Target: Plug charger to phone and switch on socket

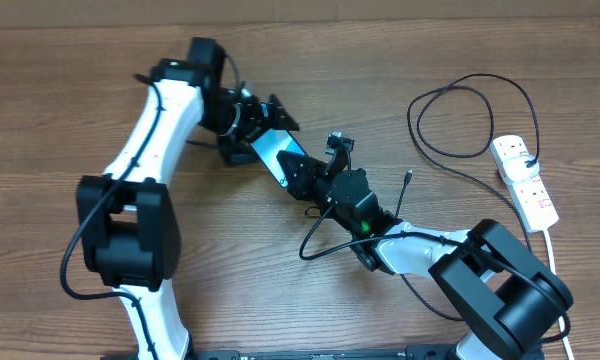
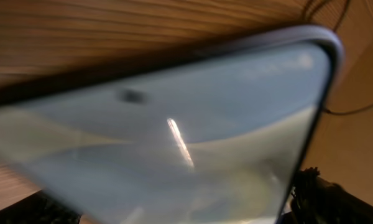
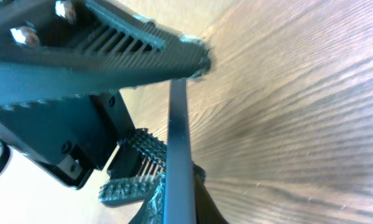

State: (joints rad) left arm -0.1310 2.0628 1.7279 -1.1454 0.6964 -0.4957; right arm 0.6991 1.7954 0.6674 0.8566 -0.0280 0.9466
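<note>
The phone [image 1: 268, 148], light blue screen up, lies between both grippers at the table's upper middle. My left gripper [image 1: 248, 128] is open around its upper left end; the screen [image 2: 174, 124] fills the left wrist view. My right gripper [image 1: 302, 172] is shut on its lower right end. In the right wrist view the phone [image 3: 177, 137] shows edge-on between the ribbed fingers [image 3: 165, 124]. The charger's metal-tipped plug [image 1: 407, 180] lies free on the wood right of the right gripper, and its black cable loops toward the socket [image 1: 525, 178], a white strip at the far right.
The socket's white cord [image 1: 553, 250] runs down the right edge. The charger's black cable loops across the upper right. A thin black wire from the right arm curls below the phone [image 1: 315, 235]. Wooden table [image 1: 80, 80] all round.
</note>
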